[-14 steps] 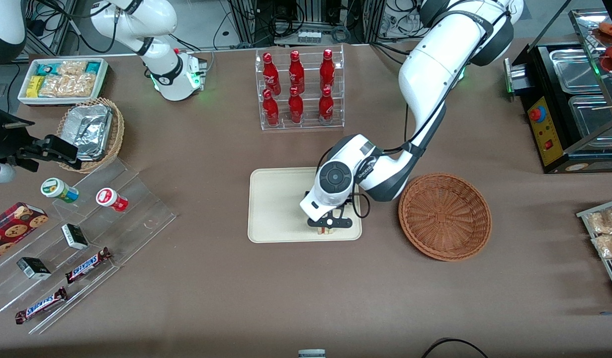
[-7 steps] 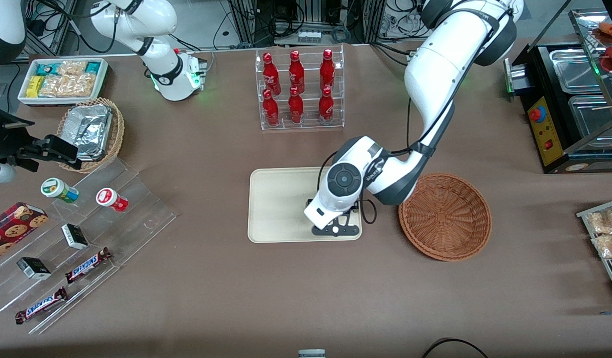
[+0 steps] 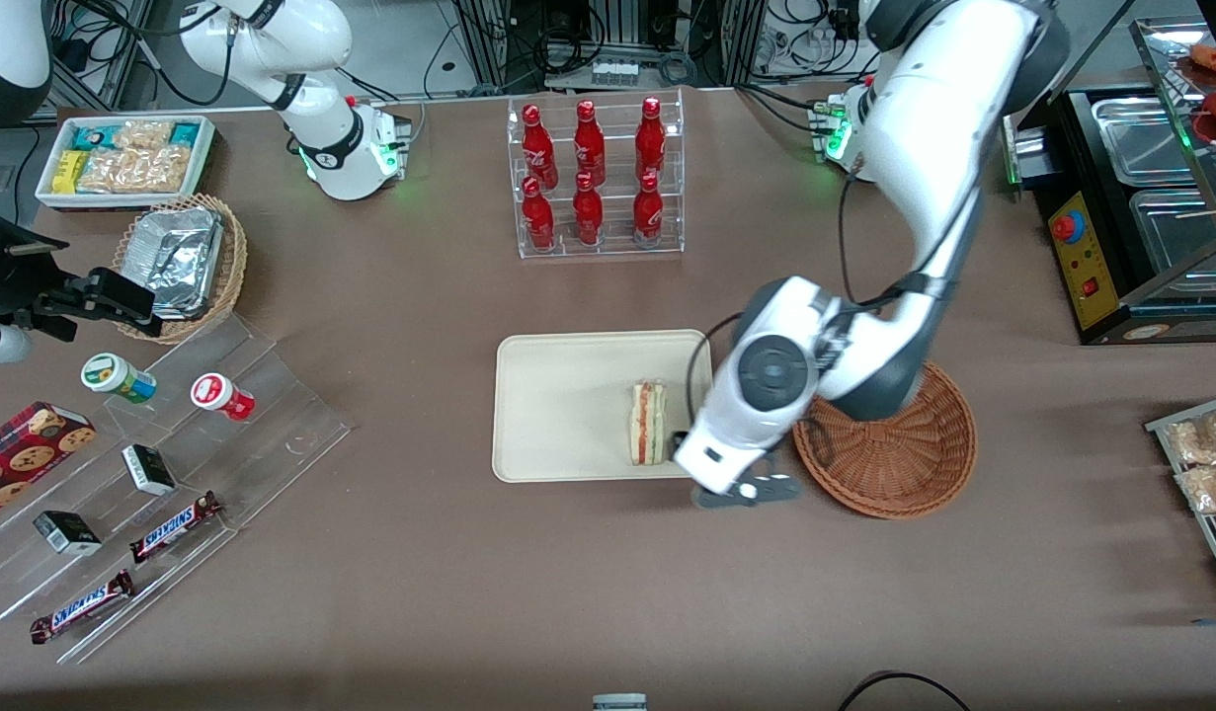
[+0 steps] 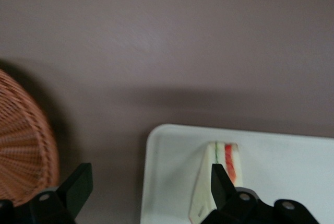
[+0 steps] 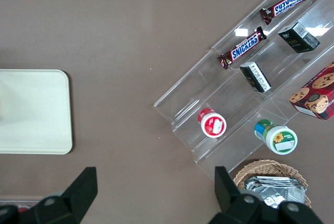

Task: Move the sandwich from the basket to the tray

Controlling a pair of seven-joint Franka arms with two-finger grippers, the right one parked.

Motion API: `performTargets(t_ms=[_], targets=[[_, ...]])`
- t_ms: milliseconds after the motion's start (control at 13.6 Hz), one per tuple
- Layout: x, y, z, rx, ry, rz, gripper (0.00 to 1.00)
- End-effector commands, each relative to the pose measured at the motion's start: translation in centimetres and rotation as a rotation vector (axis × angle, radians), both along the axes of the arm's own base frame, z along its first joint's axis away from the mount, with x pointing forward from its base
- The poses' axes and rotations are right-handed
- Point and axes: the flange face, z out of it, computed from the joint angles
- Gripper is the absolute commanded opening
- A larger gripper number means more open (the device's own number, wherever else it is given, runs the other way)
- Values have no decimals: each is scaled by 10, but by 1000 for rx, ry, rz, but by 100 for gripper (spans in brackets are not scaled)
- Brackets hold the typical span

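The sandwich (image 3: 647,425) lies on the cream tray (image 3: 558,405), close to the tray's edge that faces the reddish-brown basket (image 3: 904,464). My gripper (image 3: 746,490) hangs above the table between tray and basket, a little nearer the front camera than the sandwich. In the left wrist view the gripper (image 4: 150,182) is open and holds nothing. Its black fingers (image 4: 78,185) straddle the tray (image 4: 172,172) corner, and the sandwich (image 4: 204,182) sits beside one finger. The basket (image 4: 21,151) has nothing showing in it; the arm covers part of it in the front view.
A clear rack of red bottles (image 3: 593,178) stands farther from the front camera than the tray. Toward the parked arm's end are a stepped acrylic display with snacks (image 3: 153,464), a tan basket of foil containers (image 3: 178,262) and a white snack box (image 3: 123,158). A black appliance (image 3: 1141,217) stands at the working arm's end.
The gripper let go of the sandwich on the tray, then rose and moved off toward the basket and slightly nearer the front camera. The sandwich now lies uncovered on the tray.
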Motion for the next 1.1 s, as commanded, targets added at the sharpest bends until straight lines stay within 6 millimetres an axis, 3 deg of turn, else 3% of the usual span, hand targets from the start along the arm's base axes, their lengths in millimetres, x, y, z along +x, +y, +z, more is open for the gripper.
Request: performTargets(t_ms=[0, 147, 294, 661, 1028], targets=[[15, 44, 26, -8, -7, 73, 100], [22, 69, 50, -3, -34, 122, 100], [35, 126, 64, 19, -22, 178, 100], [44, 217, 98, 33, -11, 99, 100], [22, 264, 141, 70, 57, -94, 100]])
